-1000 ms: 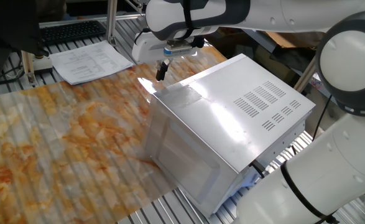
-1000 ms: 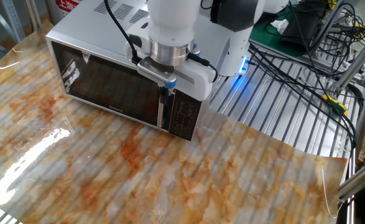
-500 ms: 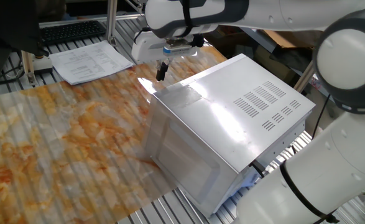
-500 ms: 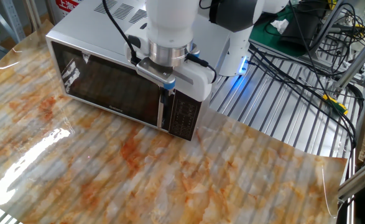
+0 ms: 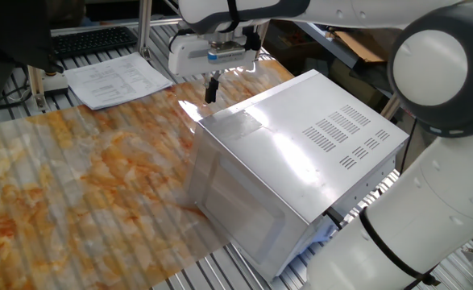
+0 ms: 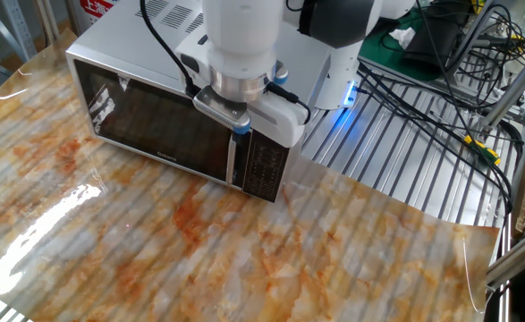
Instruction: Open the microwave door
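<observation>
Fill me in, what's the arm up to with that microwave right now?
The Franka arm has its gripper hanging just in front of the microwave, at the upper edge of the microwave door, beside the control panel. The door looks shut, flush with the front of the box. The wrist hides the fingers in the other fixed view, but they are shut and do not have hold of the door's edge. Nothing on the table is being touched.
</observation>
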